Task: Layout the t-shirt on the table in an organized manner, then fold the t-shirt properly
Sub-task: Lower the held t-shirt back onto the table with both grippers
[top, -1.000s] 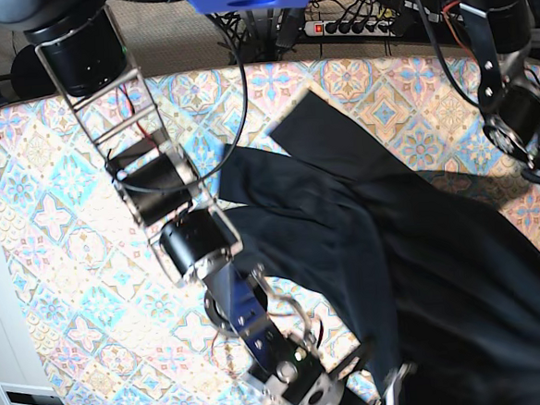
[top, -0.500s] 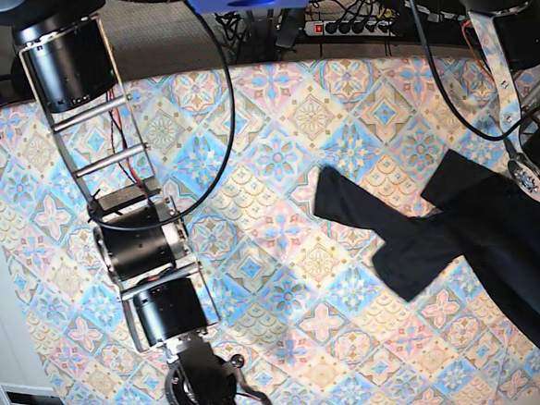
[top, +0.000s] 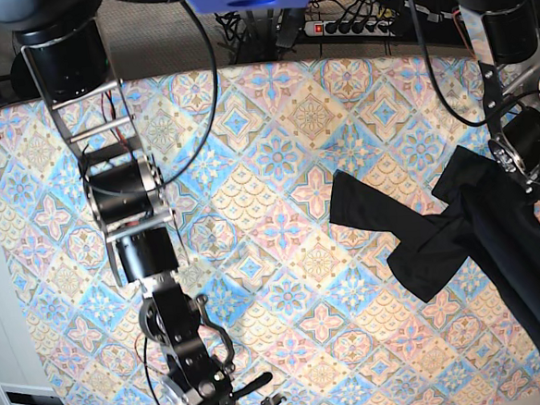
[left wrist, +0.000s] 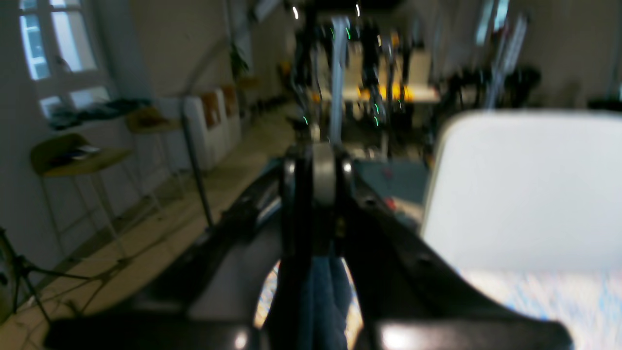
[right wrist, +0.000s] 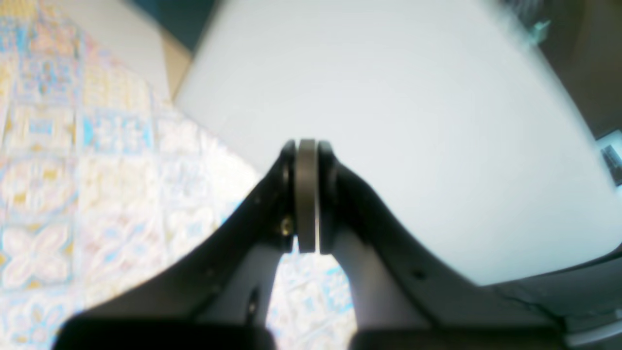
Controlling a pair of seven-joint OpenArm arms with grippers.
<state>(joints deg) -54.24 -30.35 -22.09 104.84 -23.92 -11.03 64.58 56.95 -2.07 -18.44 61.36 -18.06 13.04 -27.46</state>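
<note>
Scanning base view: the t-shirt (top: 495, 242) lies bunched at the table's (top: 277, 165) right side, one sleeve reaching toward the middle, its bulk trailing off the lower right edge.
Nearer arm: the left arm, directly above the cloth; the right arm hangs over bare pattern, well apart from it.
Left wrist view: the left gripper (left wrist: 323, 180) is pinched narrow on a strip of dark fabric hanging below it.
Right wrist view: the right gripper (right wrist: 306, 194) is pressed closed and holds nothing.
Long axis: roughly diagonal, centre toward the lower right corner.
</note>
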